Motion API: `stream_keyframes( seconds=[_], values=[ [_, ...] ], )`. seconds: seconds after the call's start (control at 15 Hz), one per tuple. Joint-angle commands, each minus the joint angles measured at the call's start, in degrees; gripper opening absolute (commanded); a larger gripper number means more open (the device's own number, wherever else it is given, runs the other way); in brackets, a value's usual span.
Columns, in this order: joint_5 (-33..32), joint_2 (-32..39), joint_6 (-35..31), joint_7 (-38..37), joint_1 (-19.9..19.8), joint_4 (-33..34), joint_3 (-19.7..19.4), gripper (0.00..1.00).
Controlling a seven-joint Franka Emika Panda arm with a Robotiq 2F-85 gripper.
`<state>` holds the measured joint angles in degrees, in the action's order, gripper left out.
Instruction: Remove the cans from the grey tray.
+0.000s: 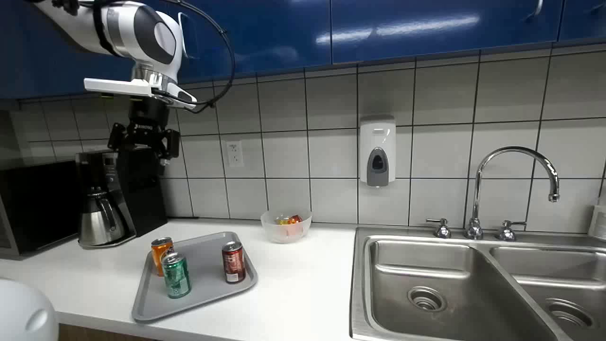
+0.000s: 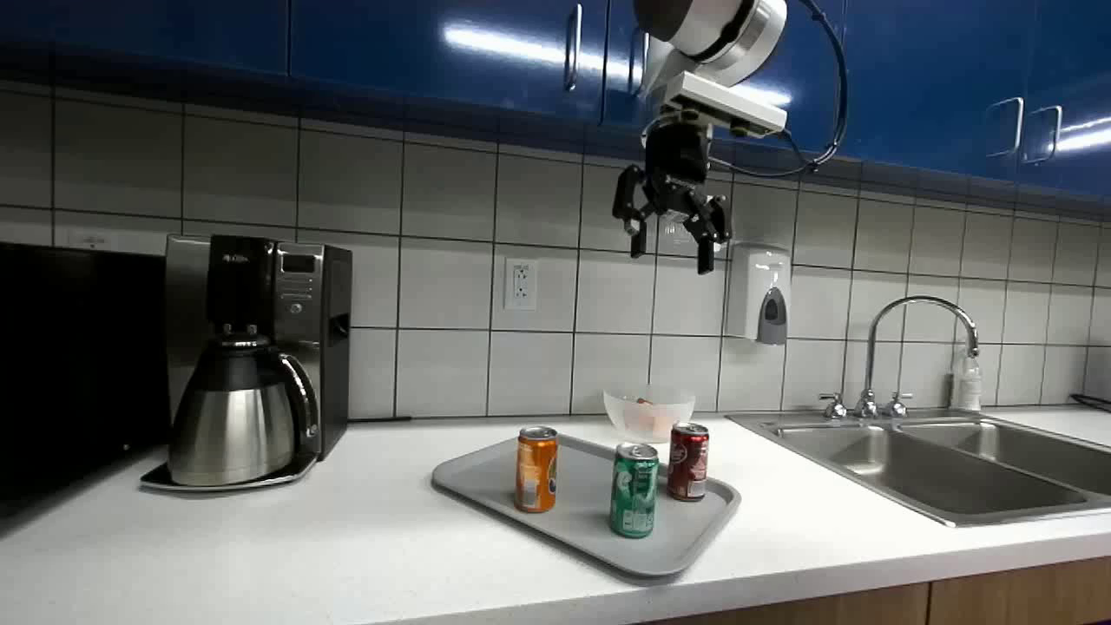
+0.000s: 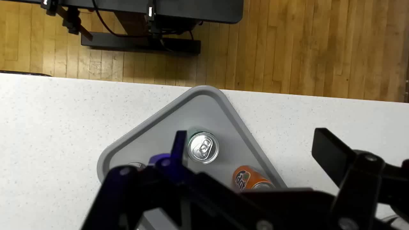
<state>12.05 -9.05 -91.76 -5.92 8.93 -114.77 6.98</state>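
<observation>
So, gripper hangs high, jaws wide, holding nothing. Upright on the grey tray: orange can left, green can near, red can right. Likely best: centre over one, descend straight, miss neighbours, lift before going sideways.

The orange soda can, green soda can and red soda can are being shown silver-topped. Plain grey is being displayed by the tray, speckled white by the surface, blue by the cabinets, and black by the gripper.
</observation>
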Motion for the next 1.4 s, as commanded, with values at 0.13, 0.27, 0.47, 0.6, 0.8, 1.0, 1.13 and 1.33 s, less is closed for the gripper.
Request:
stream_keyframes(
  seconds=[0.13, 0.27, 0.47, 0.6, 0.8, 1.0, 1.13, 1.33],
  values=[
    [0.05, 0.12, 0.15, 0.04, -0.51, 0.15, 0.47, 1.00],
    [-0.07, -0.15, -0.11, 0.31, -0.39, -0.15, 0.59, 1.00],
    [-0.54, -0.56, -1.78, 1.23, -0.15, -0.79, 0.90, 1.00],
    [-0.49, -0.61, -2.82, 2.34, 0.03, -1.26, 1.13, 1.00],
    [-0.71, -0.44, -4.03, 4.56, 0.45, -2.15, 1.59, 1.00],
    [-0.95, -0.02, -4.52, 6.91, 0.86, -3.31, 2.04, 1.00],
    [-1.36, 0.40, -5.02, 8.26, 1.16, -4.03, 2.25, 1.00],
    [-2.23, 1.17, -6.48, 9.99, 1.64, -5.27, 2.52, 1.00]
  ],
)
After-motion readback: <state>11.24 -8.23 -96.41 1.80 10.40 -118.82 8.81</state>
